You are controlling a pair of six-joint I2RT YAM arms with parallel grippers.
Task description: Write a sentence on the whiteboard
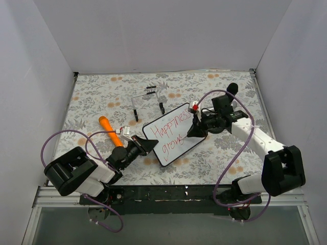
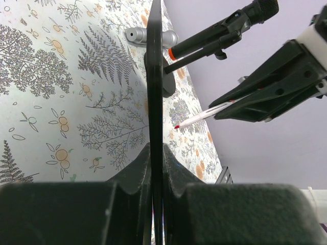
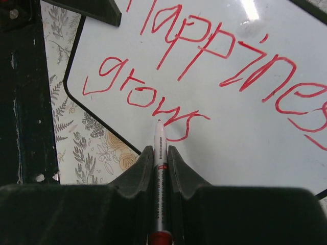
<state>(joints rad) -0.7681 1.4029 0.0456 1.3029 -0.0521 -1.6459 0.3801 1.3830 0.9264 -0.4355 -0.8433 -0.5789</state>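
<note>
The whiteboard (image 1: 176, 140) is held tilted above the floral cloth, and my left gripper (image 1: 148, 145) is shut on its left edge. In the left wrist view the whiteboard (image 2: 154, 76) appears edge-on between the left gripper (image 2: 157, 153) jaws. The sentence (image 3: 204, 56) reads "Happiness" over "grows" in red. My right gripper (image 3: 160, 151) is shut on a white red-ink marker (image 3: 160, 143). The marker's tip sits just under the end of "grows". From the left wrist, the marker (image 2: 204, 115) tip stands a little off the board's face.
A thick orange handle (image 1: 110, 130) lies left of the board. A clear wire stand (image 1: 148, 99) with black feet stands behind it. A black rod-like thing (image 2: 219, 33) with an orange band shows beyond the board. White walls close three sides.
</note>
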